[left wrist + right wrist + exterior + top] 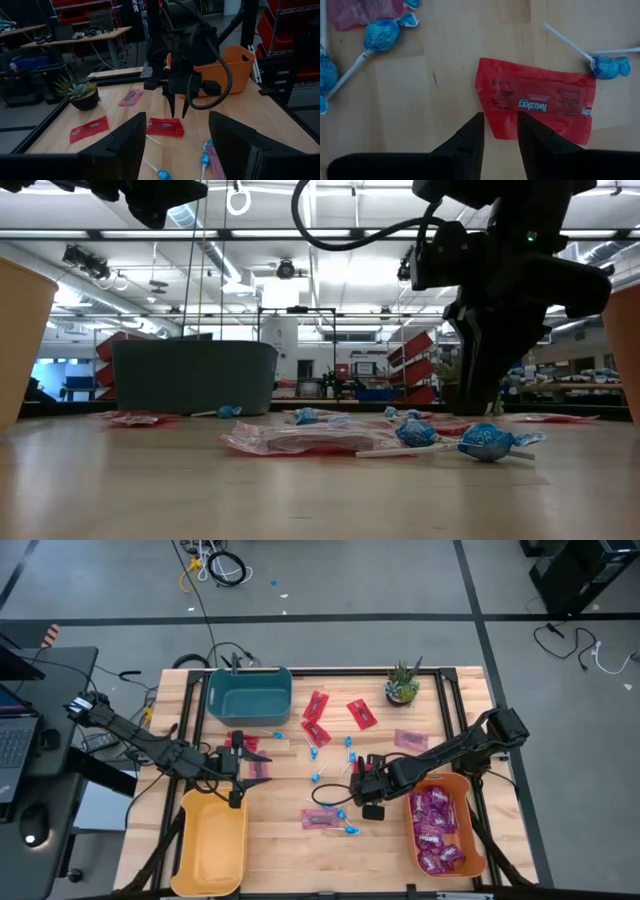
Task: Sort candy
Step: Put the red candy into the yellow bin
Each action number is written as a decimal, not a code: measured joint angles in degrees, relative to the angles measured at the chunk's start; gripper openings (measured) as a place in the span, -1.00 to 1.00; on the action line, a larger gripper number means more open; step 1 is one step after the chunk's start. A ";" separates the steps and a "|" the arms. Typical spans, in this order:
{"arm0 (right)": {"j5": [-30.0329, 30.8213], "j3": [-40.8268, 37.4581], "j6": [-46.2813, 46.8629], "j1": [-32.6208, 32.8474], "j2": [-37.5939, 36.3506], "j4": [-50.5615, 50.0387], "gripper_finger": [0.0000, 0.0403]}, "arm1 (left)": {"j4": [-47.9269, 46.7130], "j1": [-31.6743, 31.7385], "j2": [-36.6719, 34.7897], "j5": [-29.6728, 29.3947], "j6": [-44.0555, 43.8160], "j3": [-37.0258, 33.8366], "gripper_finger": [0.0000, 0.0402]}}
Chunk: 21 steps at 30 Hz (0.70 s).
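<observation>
Right wrist view: my right gripper [500, 125] points straight down at a flat red packet [536, 98] lying on the wooden table [445, 75], its two dark fingers a narrow gap apart with their tips just over the packet's near edge, nothing between them. A blue lollipop [607, 66] on a white stick lies beside the packet's far corner; another blue lollipop [381, 35] lies well apart on the other side, near a purple-magenta packet [365, 12].

High view: relative to the orange bin [447, 825], which holds a heap of purple-magenta packets [435, 825], my right gripper [358, 780] hangs just beside the bin's left wall, over the table's middle. Red packets [316, 720], lollipops [350, 830] and three more purple-magenta packets [411, 740] lie scattered farther left of and behind that bin. My left gripper [243, 757] waits far to the bin's left, between the teal bin [248, 695] and the yellow bin [212, 840], fingers spread apart and empty, as the left wrist view confirms. A potted plant [402, 685] stands behind the orange bin.
</observation>
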 joint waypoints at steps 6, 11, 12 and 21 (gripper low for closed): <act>-0.12 -0.02 -0.41 0.00 0.66 -0.08 -0.36 | -0.04 0.00 0.00 0.02 0.00 0.00 0.09; -0.09 -0.04 -0.41 0.00 0.65 -0.07 -0.28 | -0.22 0.00 0.00 0.02 0.01 0.00 0.09; -0.09 -0.04 -0.41 0.00 0.67 -0.05 -0.28 | -0.24 0.00 0.00 0.04 0.02 0.00 0.09; 0.05 -0.04 -0.43 -0.11 0.65 -0.04 -0.27 | -0.55 0.00 0.00 0.06 0.00 0.00 0.09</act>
